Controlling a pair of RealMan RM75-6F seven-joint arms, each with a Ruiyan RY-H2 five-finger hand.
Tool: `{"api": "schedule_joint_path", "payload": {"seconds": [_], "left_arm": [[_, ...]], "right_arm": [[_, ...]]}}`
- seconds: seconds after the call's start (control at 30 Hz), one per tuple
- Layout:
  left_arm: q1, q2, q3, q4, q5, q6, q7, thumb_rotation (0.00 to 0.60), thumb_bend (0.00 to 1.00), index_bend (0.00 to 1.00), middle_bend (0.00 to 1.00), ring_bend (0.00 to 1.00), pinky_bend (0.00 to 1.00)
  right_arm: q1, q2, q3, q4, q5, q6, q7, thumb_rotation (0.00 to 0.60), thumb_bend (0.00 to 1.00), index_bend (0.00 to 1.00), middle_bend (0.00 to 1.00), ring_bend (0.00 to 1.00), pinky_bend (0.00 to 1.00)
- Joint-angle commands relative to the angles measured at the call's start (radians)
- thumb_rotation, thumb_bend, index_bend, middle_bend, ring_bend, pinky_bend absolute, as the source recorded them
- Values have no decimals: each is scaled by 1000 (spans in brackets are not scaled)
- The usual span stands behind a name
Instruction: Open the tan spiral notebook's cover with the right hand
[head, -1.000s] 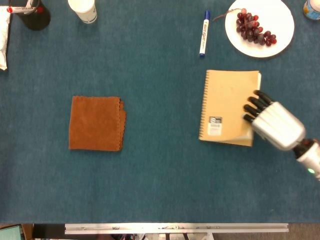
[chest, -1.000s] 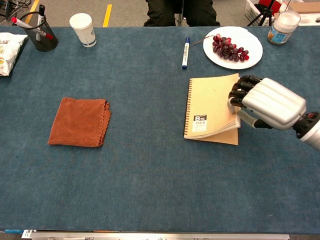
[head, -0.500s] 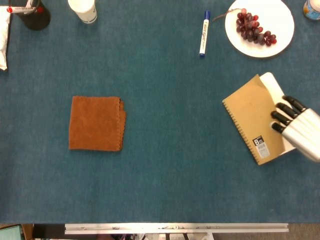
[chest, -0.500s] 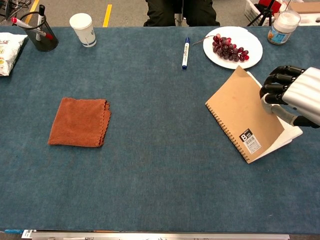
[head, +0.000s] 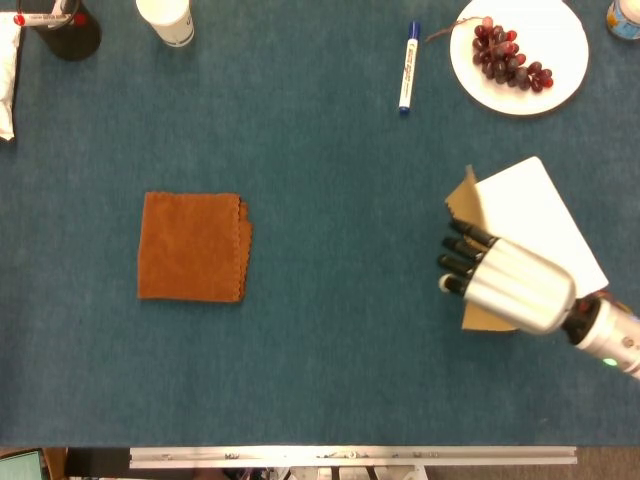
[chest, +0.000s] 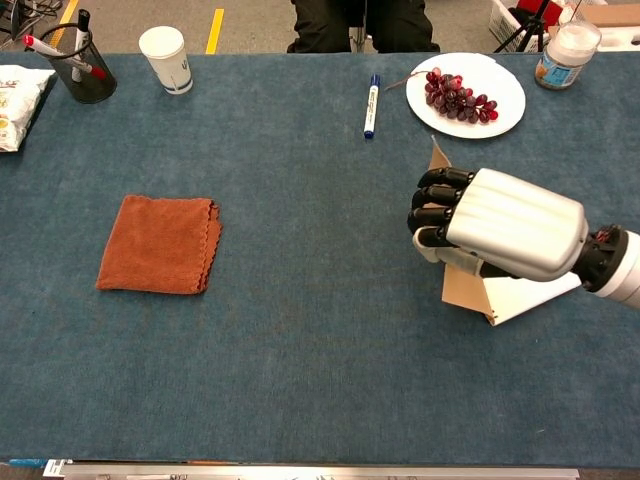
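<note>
Tan spiral notebook: lies askew below the white plate, cover lifted on edge at its left side, white page exposed.

Left to right, relative to the notebook:
- Pen holder, far upper left, markers inside.
- Paper cup, far upper left.
- Brown cloth, folded, well to the left.
- Blue marker, above and left.
- Right hand, over the notebook's lower left, dark fingers curled against the raised cover; whether they grip it, cannot tell.
- Grapes, on the plate.
- Jar, upper right.
</note>
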Motion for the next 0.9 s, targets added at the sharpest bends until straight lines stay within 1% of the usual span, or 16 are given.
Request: {"api": "schedule_joint_path", "payload": {"seconds": [0.03, 0.17, 0.23, 0.27, 0.3, 0.37, 0.43, 0.47, 0.5, 0.57, 0.6, 0.67, 0.8, 0.9], "left_arm": [[0, 1, 2, -2, 0, -3, 3, 600, 462, 0, 0, 0, 11], [2, 1, 3, -4, -4, -6, 5, 600, 461, 0, 0, 0, 11], [2, 2, 3, -4, -4, -6, 5, 600, 462, 0, 0, 0, 11], [2, 2, 2, -4, -4, -6, 5, 600, 462, 0, 0, 0, 11], [2, 2, 2, -4, -4, -7, 5, 600, 461, 0, 0, 0, 11], [2, 2, 3, -4, -4, -8, 6, 600, 461, 0, 0, 0, 11], [2, 3, 3, -4, -3, -6, 5, 600, 462, 0, 0, 0, 11], [3, 3, 2, -4, -4, -4, 4, 600, 462, 0, 0, 0, 11], [4, 3, 1, -3, -6, -3, 4, 600, 462, 0, 0, 0, 11], [4, 3, 0, -3, -7, -4, 5, 600, 462, 0, 0, 0, 11], [4, 2, 1, -3, -6, -5, 6, 600, 462, 0, 0, 0, 11], [2, 2, 2, -4, -5, -8, 9, 600, 462, 0, 0, 0, 11], [3, 2, 0, -4, -6, -7, 8, 600, 462, 0, 0, 0, 11], [2, 2, 2, -4, -4, -10, 9, 600, 462, 0, 0, 0, 11]], "right_arm": [[26, -29, -5, 4, -27, -26, 3, 600, 529, 774, 462, 300, 235], [51, -57, -10, 11, -27, -75, 9, 600, 529, 774, 462, 300, 236], [59, -74, -10, 18, -21, -98, 6, 600, 526, 741, 453, 300, 237], [61, -82, -9, 22, -17, -106, 2, 600, 507, 701, 439, 294, 240], [61, -91, -7, 26, -10, -114, -2, 600, 478, 655, 421, 283, 242], [57, -113, -1, 33, 10, -132, -22, 600, 355, 531, 365, 230, 233], [50, -129, 7, 34, 32, -148, -49, 600, 233, 410, 304, 171, 204], [45, -136, 12, 27, 47, -159, -67, 600, 149, 315, 257, 128, 179], [39, -145, 17, 17, 63, -166, -87, 600, 92, 244, 219, 97, 159], [28, -155, 28, -1, 87, -175, -123, 600, 16, 99, 142, 37, 118], [24, -161, 33, -11, 98, -179, -136, 600, 2, 43, 108, 15, 99], [18, -173, 47, -33, 127, -192, -159, 600, 0, 3, 69, 1, 81], [15, -186, 68, -54, 171, -214, -192, 600, 0, 0, 31, 0, 77], [15, -204, 84, -42, 226, -258, -215, 600, 0, 0, 7, 0, 77]]}}
